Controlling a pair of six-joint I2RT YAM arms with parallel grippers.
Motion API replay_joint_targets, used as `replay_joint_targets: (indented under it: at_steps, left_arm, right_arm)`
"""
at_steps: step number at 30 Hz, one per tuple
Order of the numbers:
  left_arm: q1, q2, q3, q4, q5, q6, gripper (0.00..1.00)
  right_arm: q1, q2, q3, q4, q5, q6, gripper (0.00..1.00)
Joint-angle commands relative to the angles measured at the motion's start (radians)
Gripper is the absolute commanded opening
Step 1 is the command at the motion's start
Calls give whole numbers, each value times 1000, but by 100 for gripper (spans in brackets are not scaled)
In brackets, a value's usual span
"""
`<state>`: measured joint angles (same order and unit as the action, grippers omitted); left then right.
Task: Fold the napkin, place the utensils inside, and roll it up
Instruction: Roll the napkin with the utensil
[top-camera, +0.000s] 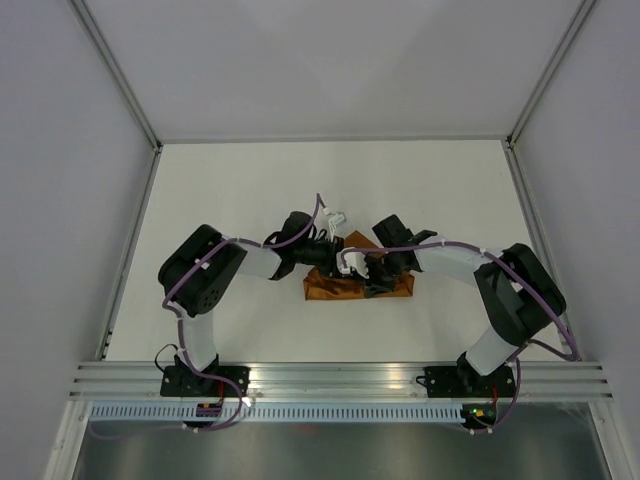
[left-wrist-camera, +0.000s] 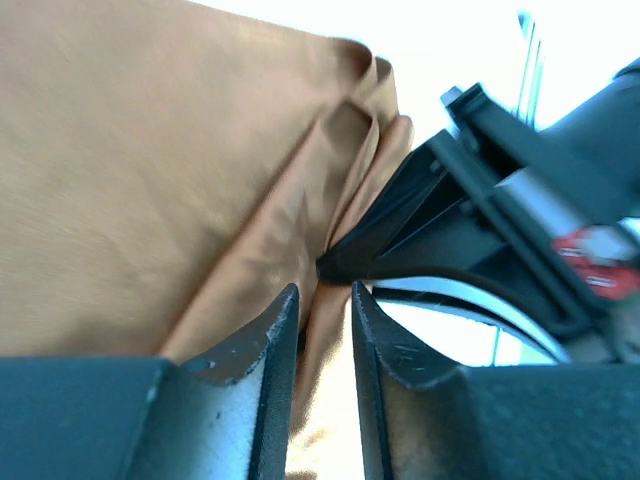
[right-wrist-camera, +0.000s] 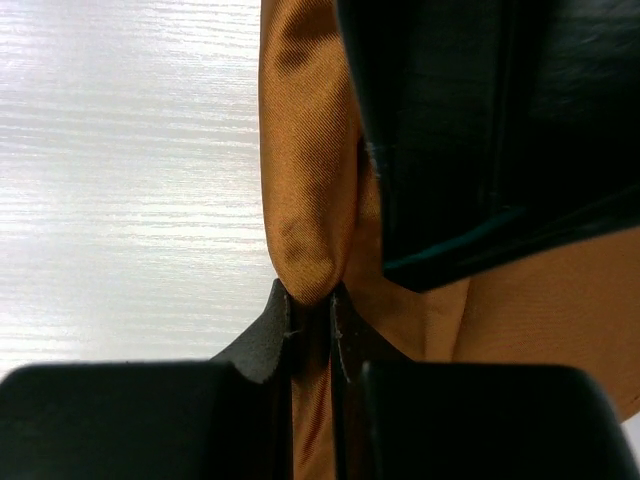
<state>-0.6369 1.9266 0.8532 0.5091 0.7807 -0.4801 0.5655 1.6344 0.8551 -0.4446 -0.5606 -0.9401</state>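
Observation:
The rust-brown napkin (top-camera: 330, 288) lies folded into a small bunched strip at the middle of the table, with both grippers over it. My left gripper (top-camera: 345, 262) comes in from the left. In the left wrist view its jaws (left-wrist-camera: 325, 292) stand close together with the napkin (left-wrist-camera: 150, 170) showing beyond the gap between them. My right gripper (top-camera: 372, 280) comes in from the right. In the right wrist view it (right-wrist-camera: 310, 290) is shut on a rounded fold of the napkin (right-wrist-camera: 305, 150). The two grippers nearly touch. The fork is hidden.
The white table (top-camera: 250, 190) is walled by grey panels with metal corner posts (top-camera: 115, 75). A ribbed metal rail (top-camera: 340, 378) runs along the near edge, where the arm bases are bolted. Purple cables run along both arms.

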Motion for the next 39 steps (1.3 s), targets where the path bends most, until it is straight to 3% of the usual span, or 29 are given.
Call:
replay_joint_targets:
  at_steps: [1, 2, 5, 13, 16, 20, 22, 23, 24, 34, 39]
  left_arm:
    - [6, -63, -19, 83, -70, -29, 34]
    - [8, -69, -26, 88, -78, -28, 38]
    - [8, -113, -78, 127, -150, -25, 38]
    - [25, -433, -435, 426, -629, 17, 40]
    - [5, -518, -454, 396, -673, 141, 40]
    - [-99, -604, -448, 338, -756, 398, 42]
    - [-141, -607, -433, 299, -814, 525, 44]
    - [-196, -606, -428, 296, -843, 567, 52]
    - [-222, -597, -425, 287, -871, 613, 53]
    - [-513, -379, -319, 279, -1060, 1004, 53]
    - [-592, -276, -324, 351, -1138, 1120, 58]
  right_arm:
    - [-32, 94, 8, -163, 18, -66, 0]
    - [-36, 117, 16, -169, 5, -74, 0]
    - [-56, 168, 62, -223, -21, -97, 0]
    - [-113, 347, 254, -432, -81, -161, 0]
    - [-127, 418, 327, -491, -81, -161, 0]
    - [-138, 514, 407, -565, -93, -158, 0]
    - [-139, 542, 447, -588, -85, -129, 0]
    - [-139, 564, 456, -591, -81, -120, 1]
    - [-139, 573, 466, -603, -78, -115, 0]
    - [-138, 654, 527, -614, -35, -48, 0]
    - [-139, 668, 544, -621, -22, -28, 1]
